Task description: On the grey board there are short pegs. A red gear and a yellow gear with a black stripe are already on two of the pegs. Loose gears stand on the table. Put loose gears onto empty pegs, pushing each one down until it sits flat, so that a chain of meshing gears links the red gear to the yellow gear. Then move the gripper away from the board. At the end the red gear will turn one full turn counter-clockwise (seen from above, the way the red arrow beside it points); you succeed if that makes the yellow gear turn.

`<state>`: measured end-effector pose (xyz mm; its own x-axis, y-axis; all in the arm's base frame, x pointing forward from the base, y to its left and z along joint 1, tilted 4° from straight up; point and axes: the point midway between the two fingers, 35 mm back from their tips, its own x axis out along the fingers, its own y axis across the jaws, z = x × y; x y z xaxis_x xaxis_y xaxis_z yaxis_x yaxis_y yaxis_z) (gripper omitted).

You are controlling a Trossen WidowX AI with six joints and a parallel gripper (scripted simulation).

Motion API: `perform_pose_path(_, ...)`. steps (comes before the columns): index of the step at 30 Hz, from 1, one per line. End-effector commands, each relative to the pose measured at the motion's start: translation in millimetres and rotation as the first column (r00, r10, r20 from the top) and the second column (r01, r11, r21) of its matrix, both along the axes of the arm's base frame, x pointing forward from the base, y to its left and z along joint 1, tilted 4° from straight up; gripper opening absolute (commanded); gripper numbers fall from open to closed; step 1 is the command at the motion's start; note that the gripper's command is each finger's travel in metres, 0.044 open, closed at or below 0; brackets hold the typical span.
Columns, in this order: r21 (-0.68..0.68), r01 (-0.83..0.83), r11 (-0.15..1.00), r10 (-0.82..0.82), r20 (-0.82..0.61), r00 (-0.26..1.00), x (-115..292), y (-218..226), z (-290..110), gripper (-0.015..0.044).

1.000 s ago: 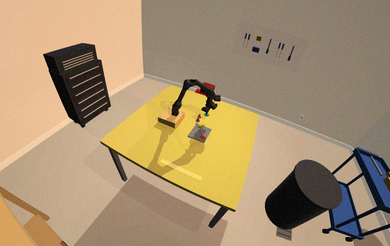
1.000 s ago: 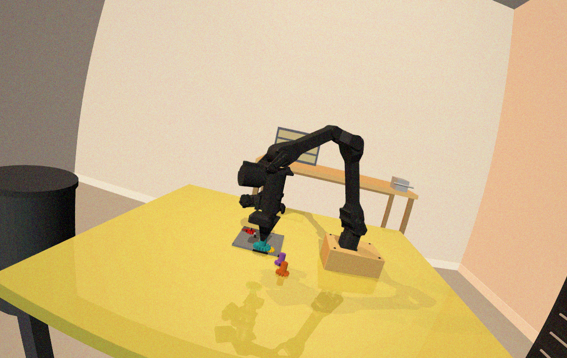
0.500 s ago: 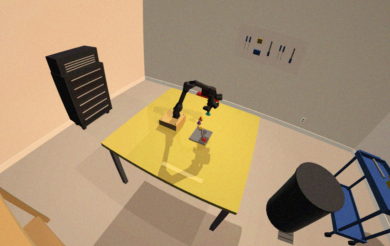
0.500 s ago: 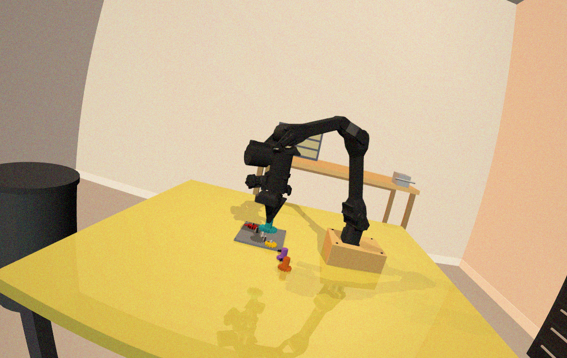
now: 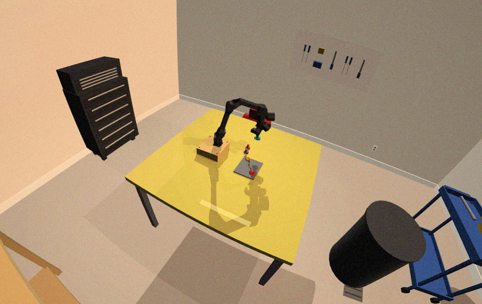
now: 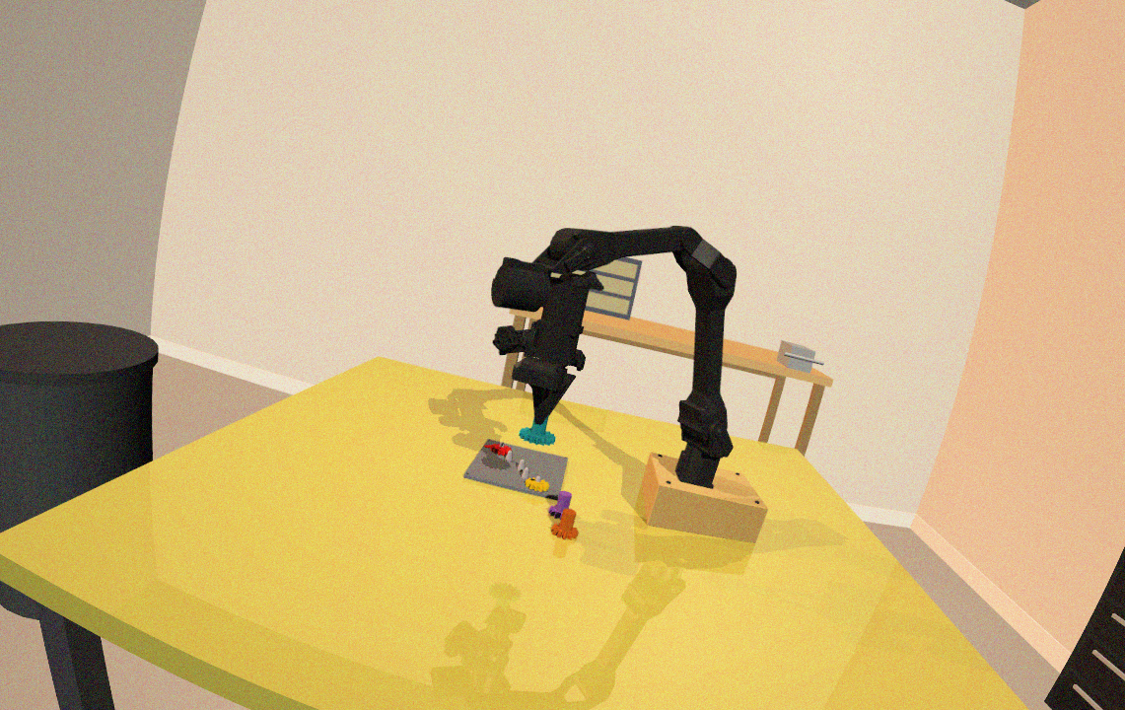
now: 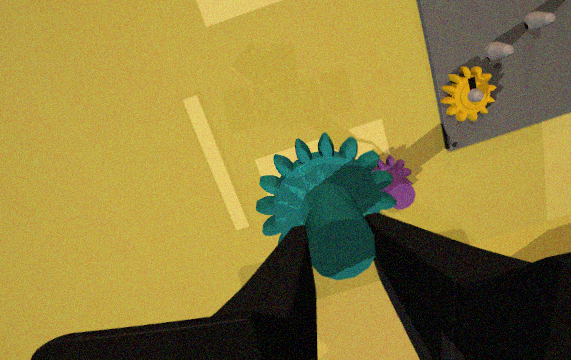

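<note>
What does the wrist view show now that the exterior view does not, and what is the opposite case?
Only the wrist view: the black stripe on the yellow gear is readable.

Only the exterior view: the red gear, the orange gear and the wooden block under the arm.

Both: the teal gear held by its stem between the jaws, the purple gear, the yellow gear, and part or all of the grey board.

Wooden block (image 5: 208,152) (image 6: 707,513) bars way toward left edge of desk (image 5: 280,162) (image 6: 327,530) (image 7: 115,150) in top view; purple gear (image 5: 246,151) (image 6: 563,501) (image 7: 401,196), orange gear (image 5: 248,146) (image 6: 567,520) obstruct toward front edge; pincer (image 5: 257,135) (image 6: 538,420) (image 7: 336,233) has room rightward.
</note>
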<state>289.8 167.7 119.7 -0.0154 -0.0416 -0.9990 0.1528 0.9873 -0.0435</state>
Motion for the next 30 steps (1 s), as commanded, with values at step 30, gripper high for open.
perform_pose_path(30, 0.01, 0.047, 0.999, -0.047, 0.018, 0.999, 40, -72, -23, 0.0)
